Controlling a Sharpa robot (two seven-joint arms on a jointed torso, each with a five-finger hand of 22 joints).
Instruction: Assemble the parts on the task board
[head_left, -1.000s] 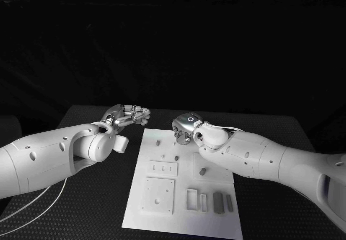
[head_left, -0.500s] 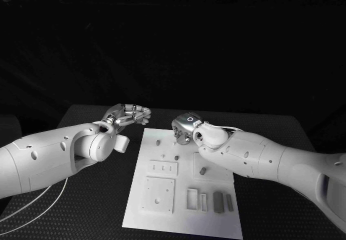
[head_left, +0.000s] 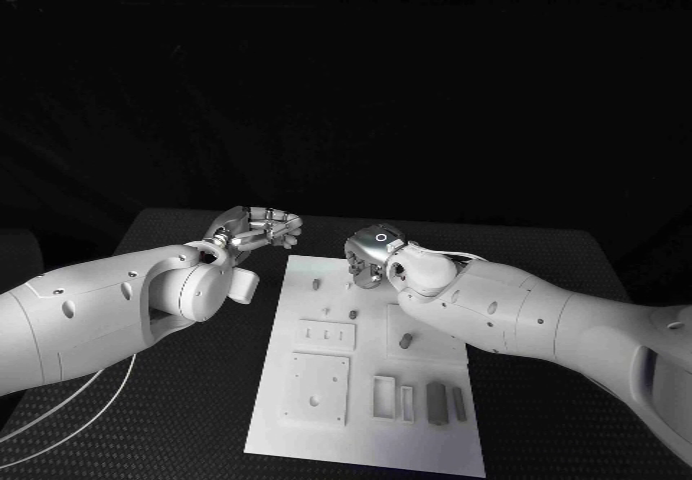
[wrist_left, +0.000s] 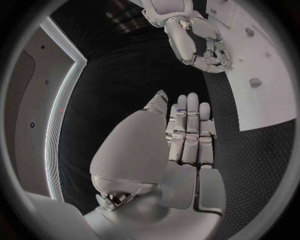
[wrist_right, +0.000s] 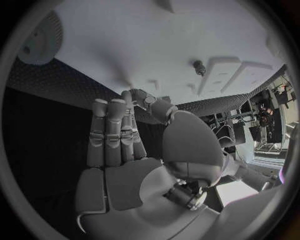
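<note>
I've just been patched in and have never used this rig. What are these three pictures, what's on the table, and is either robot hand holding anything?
You see a two-armed robot with silver, many-fingered hands. The head view looks down from the robot's head at a black table. The two round pictures come from cameras at each wrist, behind that arm's own palm. In the middle lies the white task board, with small grey parts lying on it or standing in it. The left robot hand hangs beside the board's far corner, over bare table. The right robot hand is over the board's far end. In the wrist views the left hand shows straight fingers with nothing in them, while the right hand holds a small part between thumb and finger.
</note>
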